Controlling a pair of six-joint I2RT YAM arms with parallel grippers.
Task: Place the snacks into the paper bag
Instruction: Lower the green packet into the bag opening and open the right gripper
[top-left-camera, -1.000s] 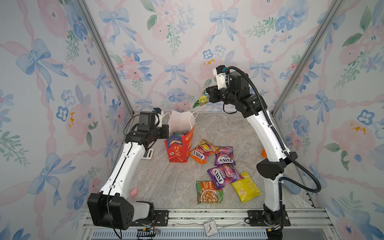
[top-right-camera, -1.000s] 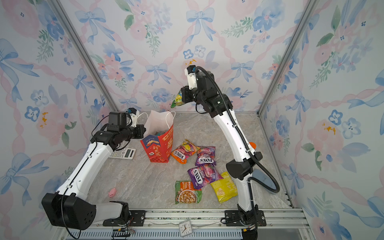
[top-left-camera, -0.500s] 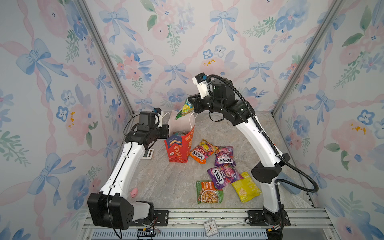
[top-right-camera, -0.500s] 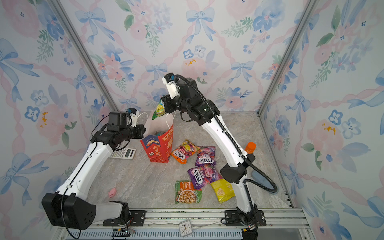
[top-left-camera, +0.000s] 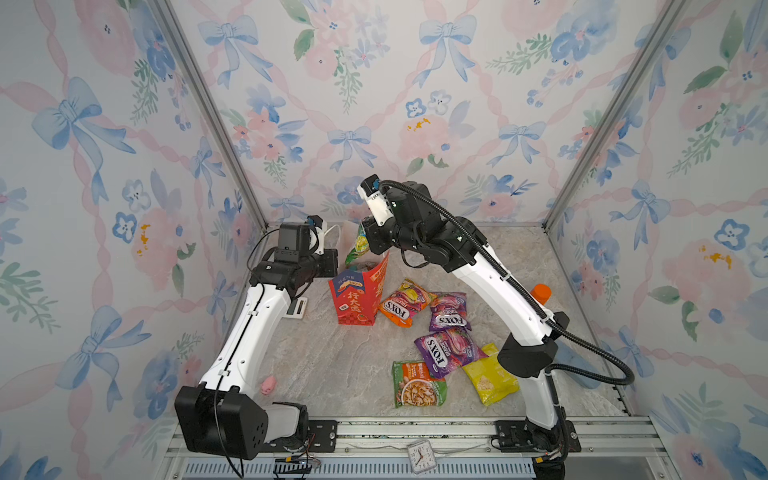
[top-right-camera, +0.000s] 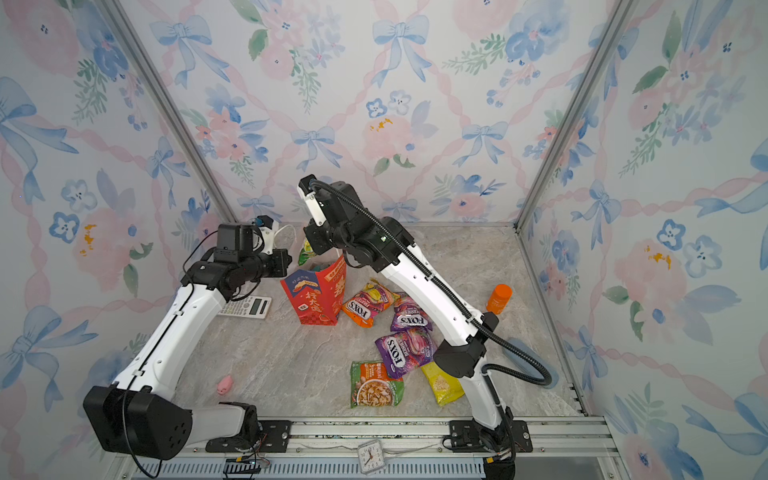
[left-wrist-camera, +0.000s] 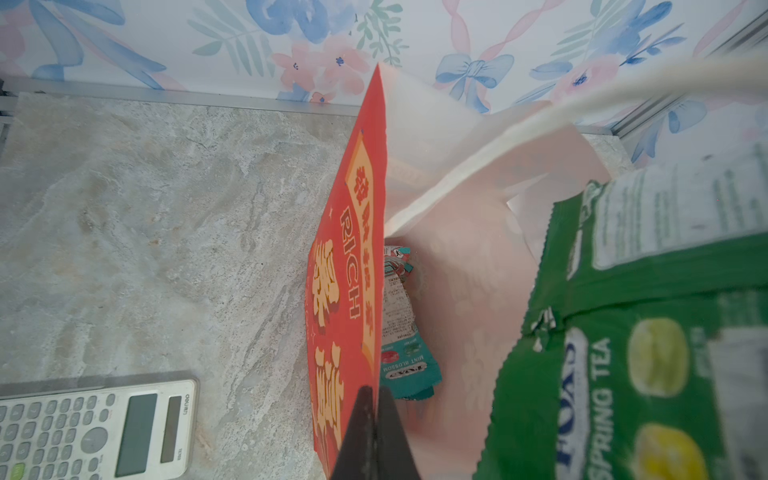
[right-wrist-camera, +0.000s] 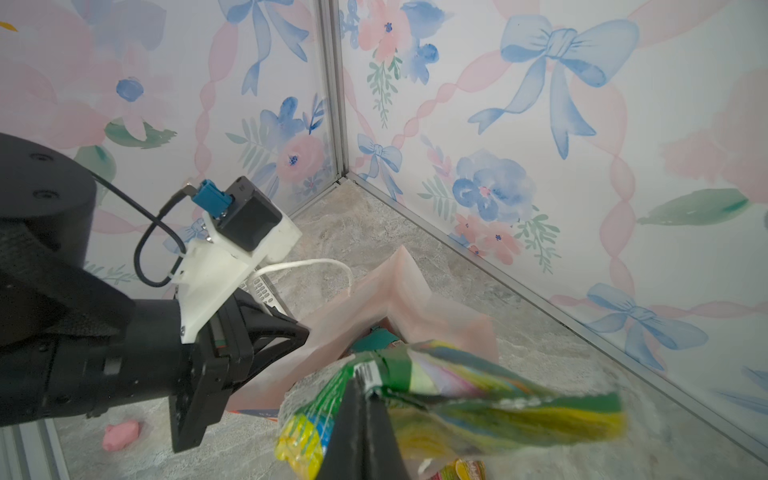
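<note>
— Red paper bag (top-left-camera: 357, 297) stands upright towards the back of the stone-look table (top-left-camera: 332, 365), with its mouth open upward.
— What has hold of it?
— The left gripper (left-wrist-camera: 376, 395). Its fingers are pressed together on the bag's top edge, one on the red outside and one on the white inside.
— And the right gripper (right-wrist-camera: 365, 401)?
— It pinches a green packet (right-wrist-camera: 436, 386) by one end. The packet hangs over the bag's open mouth. I cannot tell whether its lower end is past the rim.
— Anything inside?
— A teal packet (left-wrist-camera: 405, 365) lies low in the bag against the red wall.
— And the other snacks?
— On the table to the right of the bag in both top views. An orange packet (top-left-camera: 405, 303) lies just beside it. Nearer the front are a purple packet (top-left-camera: 446, 309), a second purple packet (top-left-camera: 446, 349), a green-and-orange packet (top-left-camera: 417, 384) and a yellow packet (top-left-camera: 490, 378).
</note>
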